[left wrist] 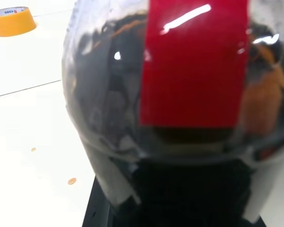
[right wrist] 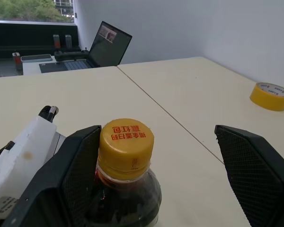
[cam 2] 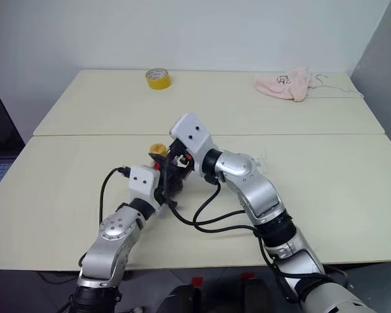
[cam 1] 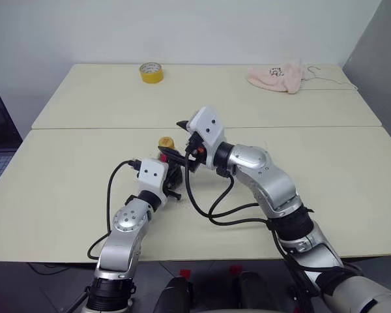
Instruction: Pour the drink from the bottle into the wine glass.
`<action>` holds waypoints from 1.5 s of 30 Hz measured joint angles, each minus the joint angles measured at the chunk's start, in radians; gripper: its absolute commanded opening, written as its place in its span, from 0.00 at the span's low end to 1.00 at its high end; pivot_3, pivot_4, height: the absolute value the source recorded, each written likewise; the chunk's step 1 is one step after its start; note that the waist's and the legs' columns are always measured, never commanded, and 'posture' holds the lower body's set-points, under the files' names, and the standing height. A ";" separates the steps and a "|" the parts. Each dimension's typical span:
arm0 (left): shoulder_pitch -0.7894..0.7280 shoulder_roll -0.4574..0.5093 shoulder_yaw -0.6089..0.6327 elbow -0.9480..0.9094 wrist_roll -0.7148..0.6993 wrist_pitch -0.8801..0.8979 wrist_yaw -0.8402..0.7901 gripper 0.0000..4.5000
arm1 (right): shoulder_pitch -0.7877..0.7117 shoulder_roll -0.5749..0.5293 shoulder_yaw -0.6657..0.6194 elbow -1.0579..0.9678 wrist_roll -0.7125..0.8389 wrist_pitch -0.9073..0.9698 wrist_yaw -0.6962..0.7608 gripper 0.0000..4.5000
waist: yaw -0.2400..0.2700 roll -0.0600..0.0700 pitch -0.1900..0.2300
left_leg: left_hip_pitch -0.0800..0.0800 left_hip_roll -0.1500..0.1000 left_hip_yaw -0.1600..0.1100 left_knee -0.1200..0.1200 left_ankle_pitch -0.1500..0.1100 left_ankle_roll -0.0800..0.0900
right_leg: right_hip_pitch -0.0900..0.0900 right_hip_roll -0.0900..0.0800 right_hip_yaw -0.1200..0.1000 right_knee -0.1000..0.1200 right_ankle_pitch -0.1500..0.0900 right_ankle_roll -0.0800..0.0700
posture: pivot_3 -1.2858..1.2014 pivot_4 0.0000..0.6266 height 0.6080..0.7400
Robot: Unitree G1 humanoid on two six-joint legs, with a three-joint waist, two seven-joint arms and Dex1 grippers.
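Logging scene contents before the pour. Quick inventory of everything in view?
bottle: one, clear plastic, red label, near table, upright in the left gripper
yellow screw cap: one, yellow with red print, still on the bottle
drink: dark brown, inside the bottle
tape roll: one, yellow, far table, left part
cloth: one, pink, crumpled, far table, right part
laptop: one, black, open, on a surface past the table's left side
tables: two, cream, pushed together
left gripper: shut on the bottle's body
right gripper: open, fingers either side of the cap, one finger well clear of it
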State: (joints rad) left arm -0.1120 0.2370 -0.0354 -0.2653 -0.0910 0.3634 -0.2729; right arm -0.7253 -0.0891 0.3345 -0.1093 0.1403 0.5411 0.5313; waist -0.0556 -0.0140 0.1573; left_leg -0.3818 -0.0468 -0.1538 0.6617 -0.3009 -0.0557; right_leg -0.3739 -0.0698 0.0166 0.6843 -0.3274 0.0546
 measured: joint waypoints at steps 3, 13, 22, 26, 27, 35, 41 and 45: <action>0.000 0.000 -0.006 0.001 0.000 0.000 -0.001 0.18 | 0.011 -0.026 0.000 -0.022 0.006 0.002 0.013 0.90 | 0.000 0.000 0.000 | 0.000 0.000 0.000 0.000 0.000 0.000 | 0.000 0.000 0.000 0.000 0.000 0.000 | 0.52 0.24 1.00; -0.001 0.000 0.003 0.003 0.000 -0.002 0.003 0.18 | 0.055 -0.102 -0.082 -0.041 0.000 0.041 -0.010 0.90 | 0.000 0.000 0.000 | 0.000 0.000 0.001 0.000 0.000 0.000 | 0.000 0.000 0.000 0.000 0.000 0.000 | 0.52 0.24 1.00; -0.001 0.000 0.003 0.003 0.000 -0.003 0.001 0.18 | 0.062 -0.071 -0.045 -0.159 0.119 0.144 0.080 0.90 | 0.001 0.000 0.000 | 0.000 0.001 0.000 0.000 0.000 0.000 | 0.000 0.000 0.000 0.000 0.000 0.000 | 0.52 0.24 1.00; -0.001 0.001 0.003 0.003 0.000 -0.003 0.000 0.18 | 0.008 -0.022 -0.037 -0.133 0.117 0.146 0.068 0.90 | 0.000 0.000 0.000 | 0.000 0.000 0.000 0.000 0.000 0.000 | 0.000 0.000 0.000 0.000 0.000 0.000 | 0.52 0.24 1.00; -0.001 0.001 0.003 0.003 0.000 -0.003 0.000 0.18 | -0.005 -0.012 -0.036 -0.119 0.114 0.141 0.063 0.90 | 0.000 0.000 0.000 | 0.000 0.000 0.000 0.000 0.000 0.000 | 0.000 0.000 0.000 0.000 0.000 0.000 | 0.52 0.24 1.00; -0.001 0.001 0.003 0.003 0.000 -0.003 0.000 0.18 | -0.037 0.027 -0.009 -0.009 0.060 0.078 0.029 0.90 | 0.000 0.000 0.000 | 0.000 0.000 0.000 0.000 0.000 0.000 | 0.000 0.000 0.000 0.000 0.000 0.000 | 0.52 0.24 1.00; -0.001 0.001 0.003 0.003 0.000 -0.003 0.000 0.18 | -0.044 0.040 0.004 0.047 0.016 0.033 0.013 0.90 | 0.000 0.000 0.000 | 0.000 0.000 0.000 0.000 0.000 0.000 | 0.000 0.000 0.000 0.000 0.000 0.000 | 0.52 0.24 1.00; -0.002 0.001 0.003 0.003 0.000 -0.003 0.000 0.18 | -0.044 0.041 0.003 0.064 -0.002 0.020 0.008 0.90 | 0.000 0.000 0.000 | 0.000 0.000 0.000 0.000 0.000 0.000 | 0.000 0.000 0.000 0.000 0.000 0.000 | 0.52 0.24 1.00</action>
State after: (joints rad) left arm -0.1136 0.2382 -0.0326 -0.2623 -0.0906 0.3600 -0.2727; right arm -0.7689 -0.0482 0.3370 -0.0455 0.1379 0.5606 0.5391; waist -0.0561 -0.0140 0.1573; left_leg -0.3818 -0.0468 -0.1537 0.6617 -0.3009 -0.0557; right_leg -0.3741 -0.0699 0.0166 0.6844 -0.3274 0.0546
